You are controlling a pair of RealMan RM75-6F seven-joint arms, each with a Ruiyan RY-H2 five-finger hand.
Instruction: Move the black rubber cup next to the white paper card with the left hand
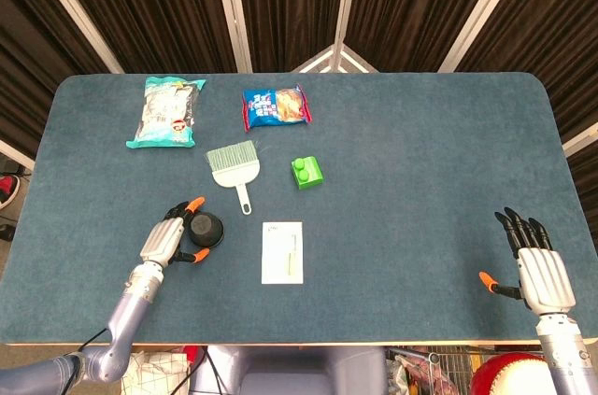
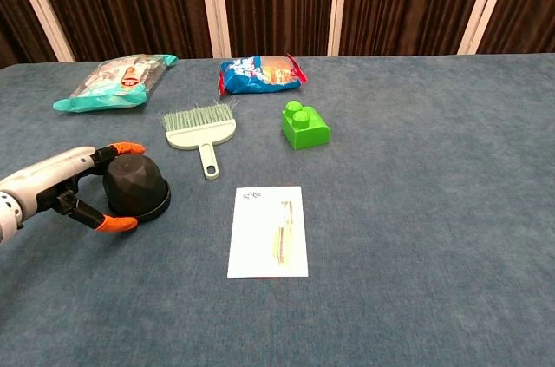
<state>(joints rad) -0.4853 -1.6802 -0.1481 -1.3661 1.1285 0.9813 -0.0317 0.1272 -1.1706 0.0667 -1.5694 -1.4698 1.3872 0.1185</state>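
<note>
The black rubber cup point(image 1: 207, 227) point(image 2: 139, 185) stands upside down on the blue table, a short way left of the white paper card point(image 1: 282, 252) point(image 2: 269, 231). My left hand point(image 1: 168, 241) point(image 2: 61, 185) reaches in from the left and grips the cup: one orange-tipped finger lies over its far side and the thumb presses its near side. A gap of bare table separates cup and card. My right hand point(image 1: 537, 269) rests near the front right edge with its fingers spread and nothing in it; the chest view does not show it.
A small green hand brush point(image 1: 232, 163) point(image 2: 201, 128) lies just behind the cup. Right of the brush is a green brick point(image 1: 306, 172) point(image 2: 303, 125). Two snack bags, one teal point(image 1: 168, 111) and one blue-red point(image 1: 277, 106), lie at the back left.
</note>
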